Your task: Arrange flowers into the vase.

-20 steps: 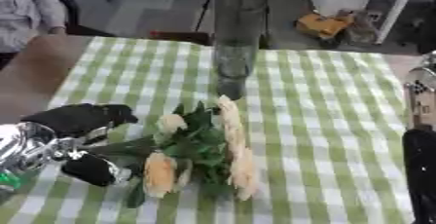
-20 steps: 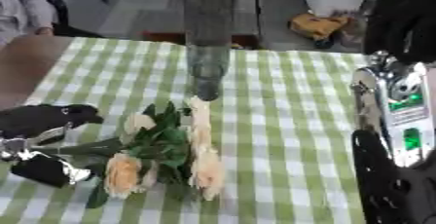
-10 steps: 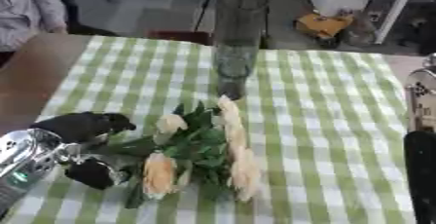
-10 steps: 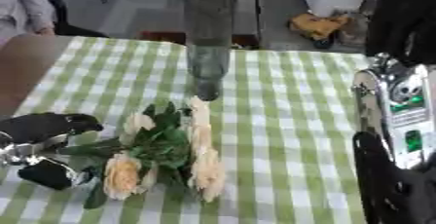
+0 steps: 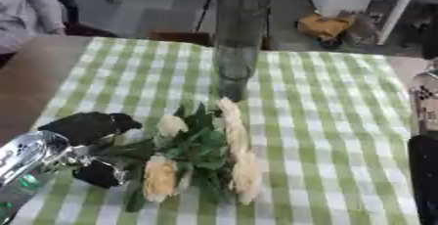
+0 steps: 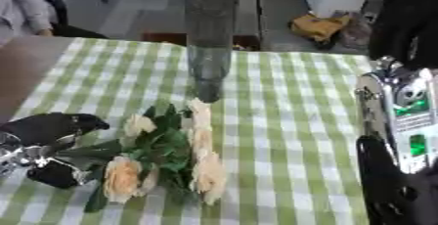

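A tall clear glass vase (image 5: 237, 43) stands upright at the back middle of the green checked table (image 5: 334, 121). A bunch of cream roses with green leaves (image 5: 201, 153) lies flat in front of it, stems pointing left. My left hand (image 5: 90, 138) sits at the stem ends, fingers above and thumb below the green stems (image 5: 128, 149), curled around them. My right arm (image 6: 402, 141) rises at the right edge; its hand is in sight.
The brown tabletop (image 5: 30, 87) shows bare left of the cloth. Beyond the table lie a grey floor, an orange object (image 5: 329, 26) and a white cabinet. A person's sleeve (image 5: 21, 4) is at the far left corner.
My left hand has barely moved, staying at the stem ends. The flowers and the vase have stayed where they were.
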